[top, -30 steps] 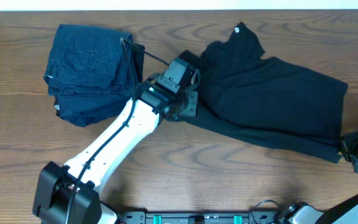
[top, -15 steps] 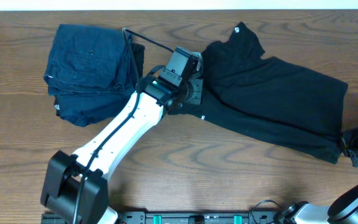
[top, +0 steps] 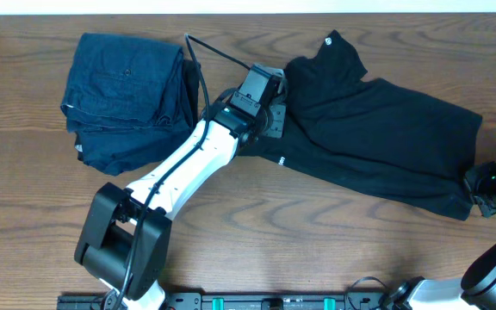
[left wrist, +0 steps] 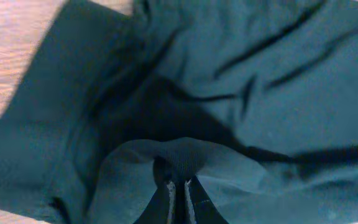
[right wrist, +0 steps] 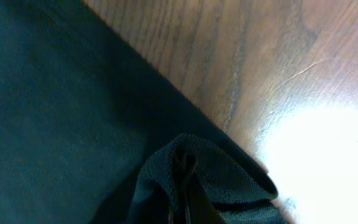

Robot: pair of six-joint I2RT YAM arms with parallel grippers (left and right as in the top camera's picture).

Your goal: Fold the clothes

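Left hand [left wrist: 179, 190] clamped on shirt [top: 386, 138] fold at its 9 o'clock end, right hand [right wrist: 180, 186] clamped on 4 o'clock corner. Shallow pinches: uneven pull could slip one free.

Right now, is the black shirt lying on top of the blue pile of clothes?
No, the black T-shirt lies spread on the table, off to the side of the blue stack and not on it.

Overhead top-down; both wrist views close on T-shirt [left wrist: 260, 93]
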